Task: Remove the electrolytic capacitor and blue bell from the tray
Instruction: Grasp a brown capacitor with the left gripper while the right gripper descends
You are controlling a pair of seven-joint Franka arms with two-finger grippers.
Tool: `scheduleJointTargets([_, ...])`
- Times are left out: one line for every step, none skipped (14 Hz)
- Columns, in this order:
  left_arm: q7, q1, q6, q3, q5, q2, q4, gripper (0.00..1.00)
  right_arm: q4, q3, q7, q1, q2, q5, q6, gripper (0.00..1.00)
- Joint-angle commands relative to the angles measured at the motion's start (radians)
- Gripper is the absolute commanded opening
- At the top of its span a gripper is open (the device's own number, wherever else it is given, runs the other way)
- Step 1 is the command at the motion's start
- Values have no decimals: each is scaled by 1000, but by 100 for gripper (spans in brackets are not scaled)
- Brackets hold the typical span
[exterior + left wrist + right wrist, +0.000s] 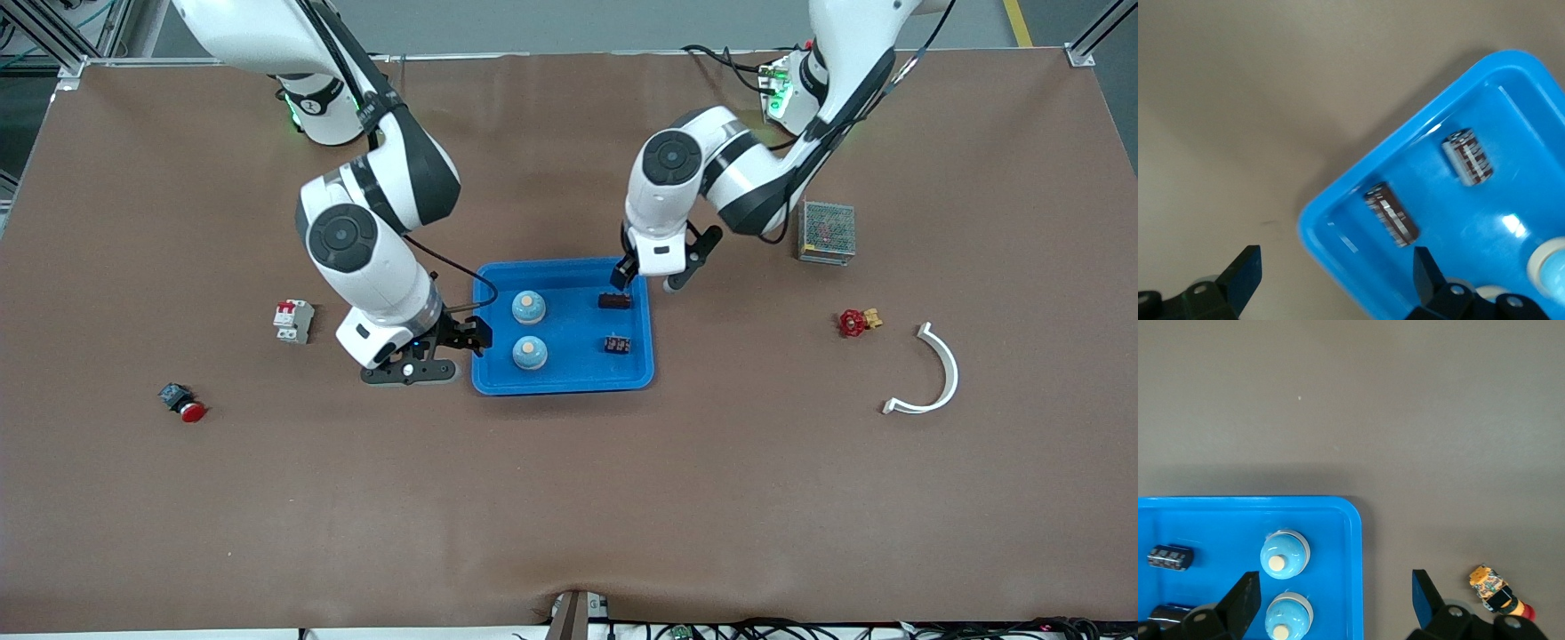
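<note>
Counter [569, 498] of brown covering, viewed from the high front camera, ordered from the nearest items outward. Nearest lie a red-capped push button [182, 402] toward the right arm's end and a white curved bracket [933, 373] toward the left arm's end. Next comes the blue tray [562, 382], near the middle of the counter, holding all four task items: the nearer bell [529, 353] and the nearer capacitor [618, 344] lie in one row, the bell toward the right arm's end and the capacitor toward the left arm's; the farther bell [528, 307] and the farther capacitor [614, 301] form a second row with the same arrangement. Both bells sit upright with pale knobs on top; both capacitors lie on their sides. The right pincer [444, 351] hangs just beside the tray's edge at the right arm's end, level with the nearer bell, fingers spread and holding nothing. A white circuit breaker [293, 321] rests on the counter near that arm, and a red valve handle [855, 321] lies toward the left arm's end. The left pincer [649, 277] is over the tray's farther corner, just above the farther capacitor, fingers spread and empty. Farthest is a metal mesh box [827, 231], beside the left arm.
</note>
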Motion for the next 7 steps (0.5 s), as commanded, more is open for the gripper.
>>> scheduleJointTargets([-181, -39, -10, 1, 132, 154, 130, 100, 30, -10, -1, 33, 35, -2, -7, 100])
scheduleJointTargets([-225, -46, -10, 1, 163, 185, 154, 100, 30, -10, -1, 47, 49, -1, 13, 100])
scheduleJointTargets([-259, -47, -10, 1, 182, 213, 176, 100, 30, -10, -1, 55, 66, -1, 27, 100])
scheduleJointTargets([-282, -55, -10, 3, 190, 230, 191, 97, 30, -10, -1, 58, 81, 1, 38, 100])
scheduleJointTargets([-295, -64, -10, 4, 191, 239, 196, 94, 29, -10, 0, 65, 91, 3, 53, 100])
scheduleJointTargets([-299, -69, -10, 12, 191, 243, 197, 92, 29, -10, -1, 73, 100, 3, 56, 100])
scheduleJointTargets([-304, -75, -10, 20, 191, 247, 197, 91, 29, -10, 0, 75, 108, 3, 58, 100])
